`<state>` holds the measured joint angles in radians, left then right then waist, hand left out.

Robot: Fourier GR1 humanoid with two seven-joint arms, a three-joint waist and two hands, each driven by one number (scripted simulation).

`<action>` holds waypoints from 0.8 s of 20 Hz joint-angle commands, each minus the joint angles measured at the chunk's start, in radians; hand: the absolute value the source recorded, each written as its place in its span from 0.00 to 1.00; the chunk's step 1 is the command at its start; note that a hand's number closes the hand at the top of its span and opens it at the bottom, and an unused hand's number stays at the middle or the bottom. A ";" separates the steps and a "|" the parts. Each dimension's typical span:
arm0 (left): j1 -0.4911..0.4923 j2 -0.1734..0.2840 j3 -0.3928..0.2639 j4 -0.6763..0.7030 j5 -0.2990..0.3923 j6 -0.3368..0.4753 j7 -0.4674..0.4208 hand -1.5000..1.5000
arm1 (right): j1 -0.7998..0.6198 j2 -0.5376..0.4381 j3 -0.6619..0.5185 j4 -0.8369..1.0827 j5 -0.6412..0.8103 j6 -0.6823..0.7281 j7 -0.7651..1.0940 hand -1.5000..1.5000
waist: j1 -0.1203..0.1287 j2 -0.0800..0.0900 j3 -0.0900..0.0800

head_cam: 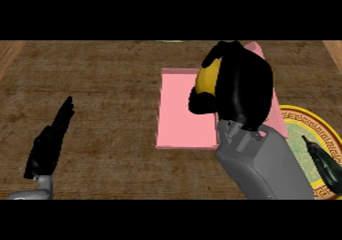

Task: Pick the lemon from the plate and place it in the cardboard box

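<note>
My right hand (pixel 239 84) is curled round the yellow lemon (pixel 206 78), which shows only at the hand's left side. Hand and lemon are over the pink box (pixel 183 117), near its far right part. The box lies flat in the middle of the counter, and my right forearm covers its right side. At the right edge sits the round plate (pixel 318 136), with a gold patterned rim and a green centre. A dark object (pixel 324 161) lies on the plate. My left hand (pixel 52 140) rests at the lower left with straight fingers, well apart from the box.
The brown wooden counter top (pixel 97 84) stretches to the left of the box and behind it. Lighter wooden strips (pixel 6 54) run along the far left and far right edges. A small pale green thing (pixel 172 41) peeks in at the top edge.
</note>
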<state>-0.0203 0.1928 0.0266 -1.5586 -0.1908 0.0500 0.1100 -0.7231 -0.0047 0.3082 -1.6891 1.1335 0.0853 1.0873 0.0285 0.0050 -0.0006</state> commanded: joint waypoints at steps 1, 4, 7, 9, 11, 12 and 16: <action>-0.001 -0.015 -0.019 -0.052 -0.007 0.001 0.054 0.50 | -0.075 0.005 -0.024 0.238 -0.067 -0.147 0.054 1.00 | 0.004 0.001 0.001; 0.026 0.042 0.056 0.009 0.048 -0.048 -0.037 0.50 | -0.126 0.005 -0.080 0.349 -0.094 -0.146 0.020 1.00 | -0.002 0.000 0.000; -0.016 0.007 0.017 0.064 0.003 -0.020 -0.050 0.50 | -0.176 0.005 -0.082 0.518 -0.145 -0.228 0.025 1.00 | 0.003 0.003 0.000; 0.044 -0.003 -0.010 -0.034 0.001 -0.025 -0.012 0.50 | -0.175 0.005 -0.126 0.601 -0.163 -0.323 -0.005 1.00 | 0.019 0.005 0.001; -0.011 -0.014 0.005 0.026 -0.001 -0.007 -0.036 0.50 | -0.173 0.005 -0.108 0.658 -0.206 -0.407 -0.024 0.00 | 0.009 0.005 0.000; 0.013 0.013 0.027 0.008 0.018 -0.030 -0.028 0.50 | -0.153 0.005 -0.121 0.697 -0.206 -0.434 -0.064 0.00 | 0.007 0.004 0.001; 0.008 0.009 0.016 0.008 0.003 -0.032 -0.035 0.50 | -0.241 0.005 -0.106 0.880 -0.274 -0.591 -0.131 0.00 | 0.018 0.007 0.001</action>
<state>-0.0160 0.1980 0.0434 -1.5558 -0.1845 0.0268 0.0921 -0.9261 -0.0032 0.1939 -0.9633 0.9141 -0.3253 0.9718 0.0371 0.0089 0.0000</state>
